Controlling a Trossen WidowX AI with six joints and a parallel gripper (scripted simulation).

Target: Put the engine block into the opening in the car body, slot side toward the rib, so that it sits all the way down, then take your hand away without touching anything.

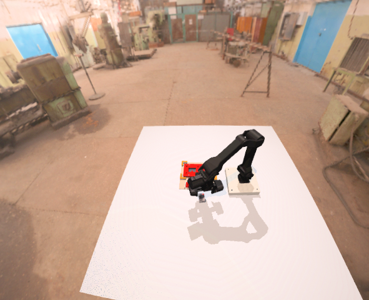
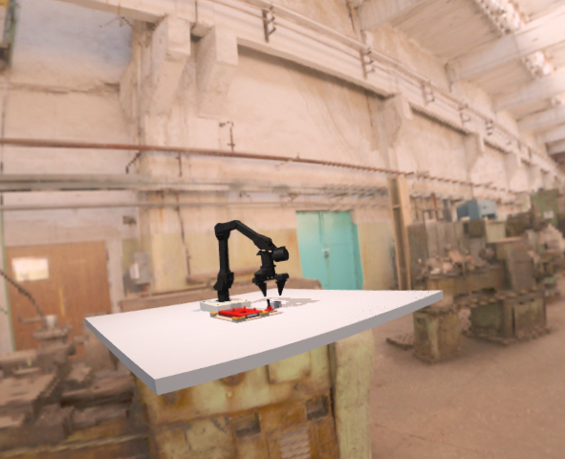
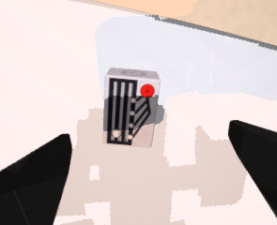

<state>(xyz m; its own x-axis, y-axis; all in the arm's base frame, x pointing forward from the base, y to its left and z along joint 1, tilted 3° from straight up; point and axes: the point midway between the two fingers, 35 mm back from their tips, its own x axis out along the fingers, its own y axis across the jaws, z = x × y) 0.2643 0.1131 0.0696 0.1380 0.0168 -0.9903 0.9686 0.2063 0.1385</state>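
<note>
The engine block [image 3: 130, 108] is a small grey box with black stripes and a red dot on top. It lies on the white table, centred between and below my two black fingers in the wrist view. My gripper [image 3: 151, 134] is open and empty, hovering above the block. In the top view the block [image 1: 201, 197] lies just in front of the gripper [image 1: 206, 189]. The red car body [image 1: 192, 170] with its rectangular opening sits on a tan plate behind the arm. In the exterior view the gripper [image 2: 271, 285] hangs above the block [image 2: 274, 303], next to the car body [image 2: 240, 312].
The arm's white base plate [image 1: 242, 185] stands right of the car body. The tan plate's edge [image 3: 213, 19] shows at the top of the wrist view. The table edge is far from the work area on all sides.
</note>
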